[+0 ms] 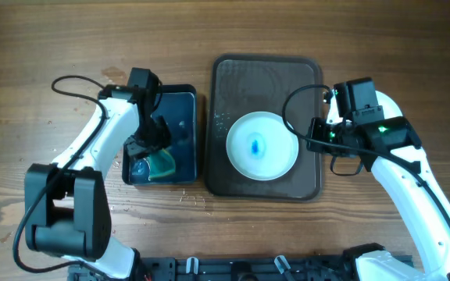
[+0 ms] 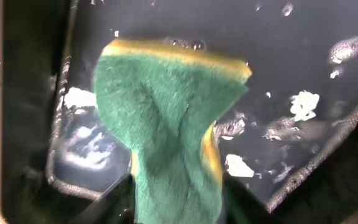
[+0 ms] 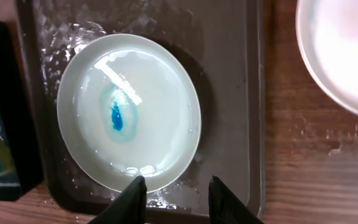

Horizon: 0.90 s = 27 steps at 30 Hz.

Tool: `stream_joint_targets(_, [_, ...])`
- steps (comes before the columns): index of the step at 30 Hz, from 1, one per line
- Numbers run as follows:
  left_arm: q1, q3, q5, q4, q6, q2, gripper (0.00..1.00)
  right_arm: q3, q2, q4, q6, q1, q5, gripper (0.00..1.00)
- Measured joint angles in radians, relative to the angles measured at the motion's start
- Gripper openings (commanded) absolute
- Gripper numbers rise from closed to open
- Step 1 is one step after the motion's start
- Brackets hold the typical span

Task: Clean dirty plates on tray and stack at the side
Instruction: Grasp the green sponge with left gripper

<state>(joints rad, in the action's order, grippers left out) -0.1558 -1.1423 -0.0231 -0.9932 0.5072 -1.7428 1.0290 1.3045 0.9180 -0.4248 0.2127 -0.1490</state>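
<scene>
Overhead: brown tray (image 1: 266,78) sits centre frame on the wooden table (image 1: 37,47). One white plate (image 1: 262,146) lies in the tray's lower half, with a blue smear at its middle and a wet sheen around it.

Right wrist view: right gripper (image 3: 176,202) is at bottom centre, fingers spread and empty, over the tray's rim just below the plate's edge. A second white plate (image 3: 344,56) is cut off at the upper right, on bare wood and clear of the tray.

Left of the tray, touching or nearly so, is the narrow black tray (image 1: 180,101) holding water. Left gripper (image 1: 151,147) is down over its lower part. In the left wrist view the green-and-yellow sponge (image 2: 166,124) narrows at bottom frame, apparently pinched between the dark, blurred fingers. Foam flecks dot the water.
</scene>
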Motion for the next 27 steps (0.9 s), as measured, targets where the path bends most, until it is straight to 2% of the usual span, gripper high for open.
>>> stream_joint_targets(3, [-0.006, 0.101, -0.001, 0.105, 0.013, 0.000, 0.15, 0.000, 0.021, 0.010, -0.035, 0.000, 0.012, 0.33])
stream_joint_targets(4, [-0.006, 0.135, -0.001, 0.146, 0.017, 0.002, 0.04, 0.000, 0.041, 0.010, -0.043, 0.000, 0.016, 0.33])
stream_joint_targets(9, [-0.006, 0.174, -0.001, 0.183, 0.023, 0.019, 0.04, -0.002, 0.164, -0.076, 0.080, -0.001, -0.053, 0.33])
stream_joint_targets(16, [-0.006, -0.048, -0.001, -0.062, -0.013, 0.015, 0.04, -0.004, 0.325, -0.143, 0.112, -0.014, -0.079, 0.32])
stream_joint_targets(21, [-0.027, -0.299, -0.001, -0.203, -0.054, 0.042, 0.04, -0.006, 0.445, -0.246, 0.127, -0.054, -0.079, 0.23])
stream_joint_targets(22, [-0.032, -0.312, -0.001, -0.208, -0.056, 0.044, 0.04, -0.006, 0.459, -0.253, 0.138, -0.055, -0.080, 0.17])
stream_joint_targets(23, [-0.045, -0.331, -0.002, -0.209, -0.059, 0.046, 0.04, -0.006, 0.475, -0.257, 0.153, -0.055, -0.083, 0.06])
stream_joint_targets(27, [-0.072, -0.337, -0.036, -0.188, -0.062, 0.047, 0.04, -0.005, 0.517, -0.267, 0.230, -0.057, -0.161, 0.04])
